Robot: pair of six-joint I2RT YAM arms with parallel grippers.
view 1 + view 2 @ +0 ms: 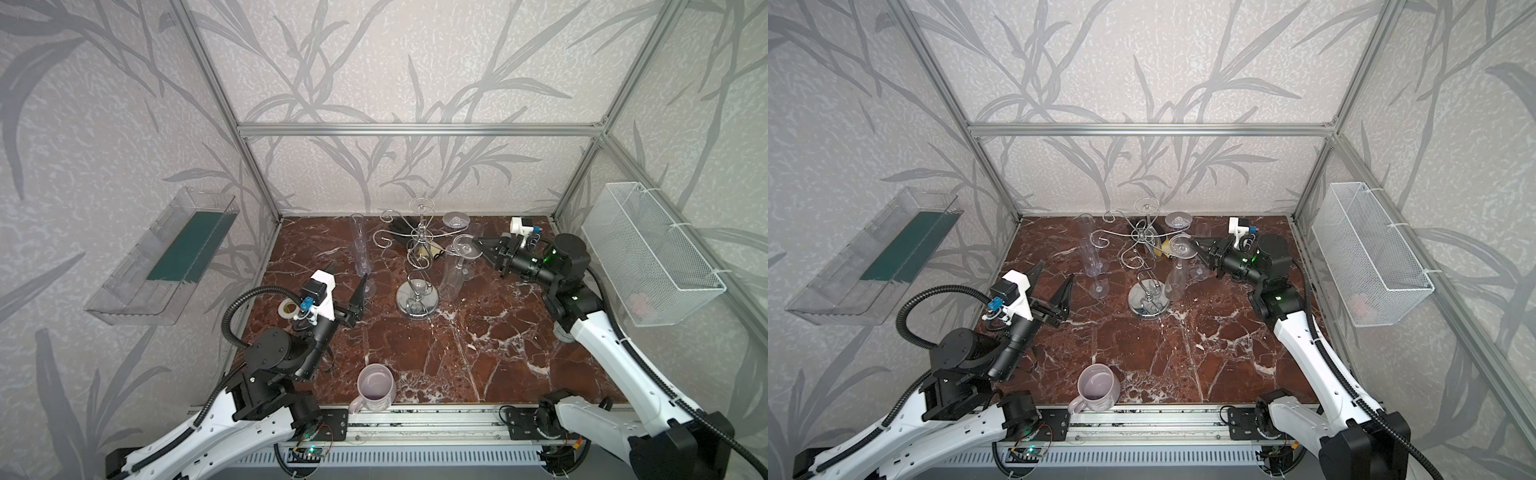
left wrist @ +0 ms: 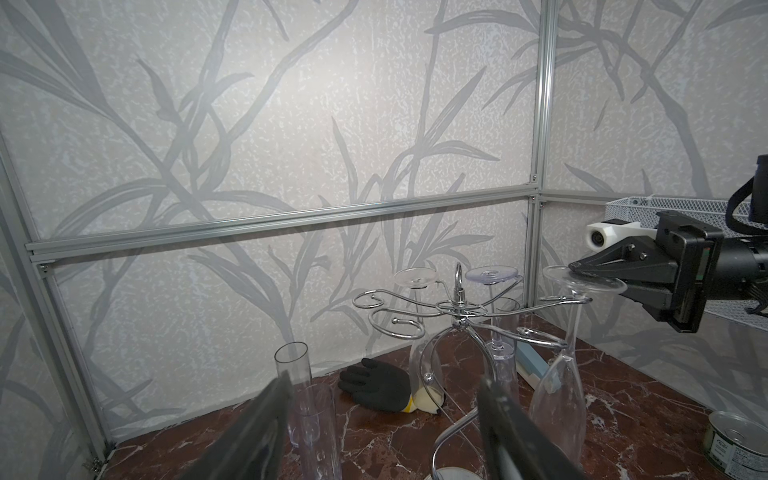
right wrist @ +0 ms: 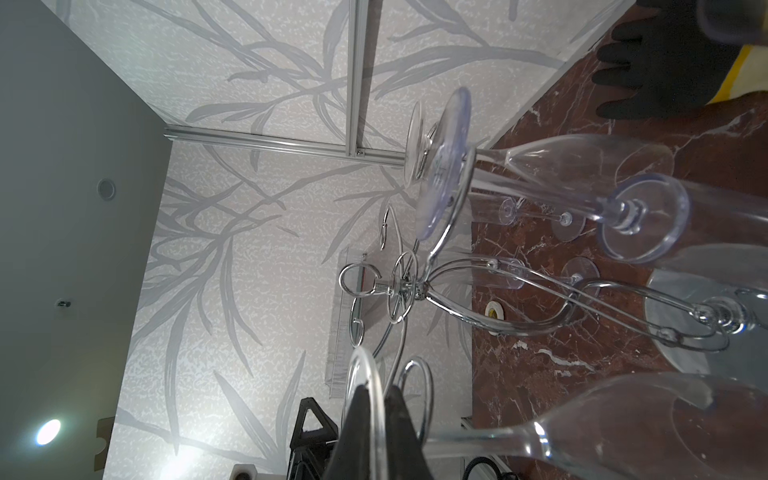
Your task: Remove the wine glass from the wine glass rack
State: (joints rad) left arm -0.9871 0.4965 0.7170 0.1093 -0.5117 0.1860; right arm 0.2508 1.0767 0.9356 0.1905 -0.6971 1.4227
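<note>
at centre right in a top view, right fingers (image 1: 486, 244) pinch the inverted wine glass (image 1: 453, 278) by its foot, hung on the wine glass rack (image 1: 417, 300), apparently to slide it off; left fingers (image 1: 360, 295) stand wide, empty.

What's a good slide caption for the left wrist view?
Right claw pinches the foot of an upside-down wine glass hanging on the rack.
</note>
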